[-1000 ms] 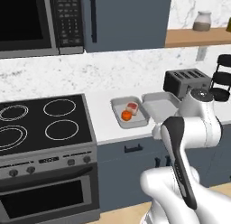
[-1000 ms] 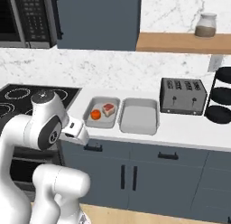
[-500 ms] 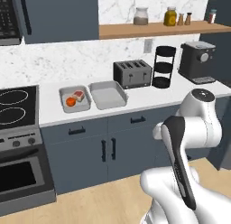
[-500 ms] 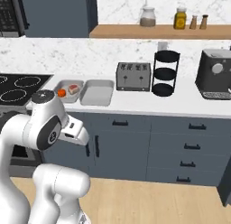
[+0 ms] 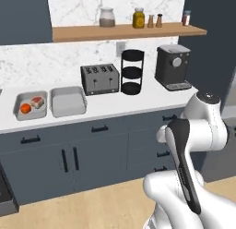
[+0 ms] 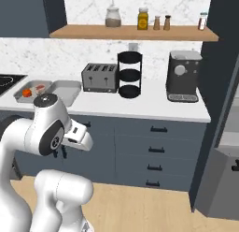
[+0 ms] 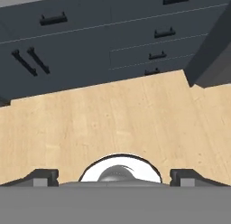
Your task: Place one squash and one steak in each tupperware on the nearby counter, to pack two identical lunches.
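Note:
On the white counter [image 5: 138,101] lie two light-grey tupperware side by side. The left tupperware [image 5: 18,113] [image 6: 21,96] holds one orange-red squash [image 5: 25,108] [image 6: 27,92] and one pinkish-red steak [image 5: 38,102] [image 6: 40,89]. Nothing lies in the right tupperware [image 5: 68,102] [image 6: 68,90]. My gripper [image 7: 115,177] hangs well in front of the counter, pointing down at the wooden floor. Its fingertips [image 7: 43,177] stand wide apart, open, with nothing between them.
A toaster [image 5: 99,79] [image 6: 100,77], a black tiered rack [image 5: 132,72] [image 6: 130,74] and a coffee machine [image 5: 173,67] [image 6: 183,76] stand on the counter right of the containers. Jars sit on the wooden shelf [image 5: 120,32]. Dark drawers [image 7: 135,33] face the hand. A tall dark unit [image 6: 219,109] closes the right.
The whole picture has slid left as the base drove right: the stove is almost gone and the microwave is gone, coffee machine and tall unit have come in. The arm's pose and the open jaws look unchanged.

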